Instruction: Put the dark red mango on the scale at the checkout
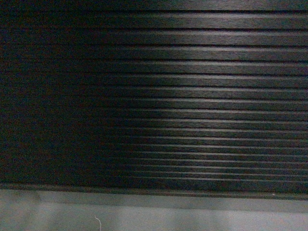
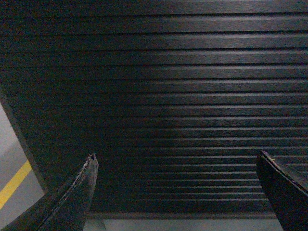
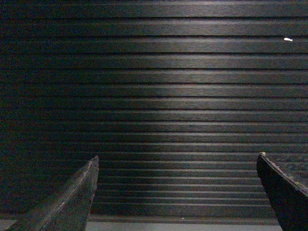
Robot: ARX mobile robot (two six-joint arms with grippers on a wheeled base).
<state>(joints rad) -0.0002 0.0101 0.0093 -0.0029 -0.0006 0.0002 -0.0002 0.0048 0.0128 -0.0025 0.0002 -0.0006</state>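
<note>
Two dark fingers of the left gripper (image 2: 175, 159) rise from the bottom corners of the left wrist view, jaws spread wide with nothing between them. Before them stands the checkout (image 2: 159, 96), its black front panel ribbed in horizontal slats. At the far left of that view, grey floor (image 2: 9, 149) shows with a yellow line (image 2: 13, 183) painted on it.

Likewise the right gripper (image 3: 175, 159) has its jaws spread apart and holds nothing; the same ribbed panel fills its view, with one small bright speck (image 3: 288, 39) near the upper right, too small to identify.

From the head camera the panel covers nearly everything, and a grey base (image 1: 154, 214) runs along the bottom edge. Neither the dark red mango nor the scale appears in any view. No label, brand or writing can be read
</note>
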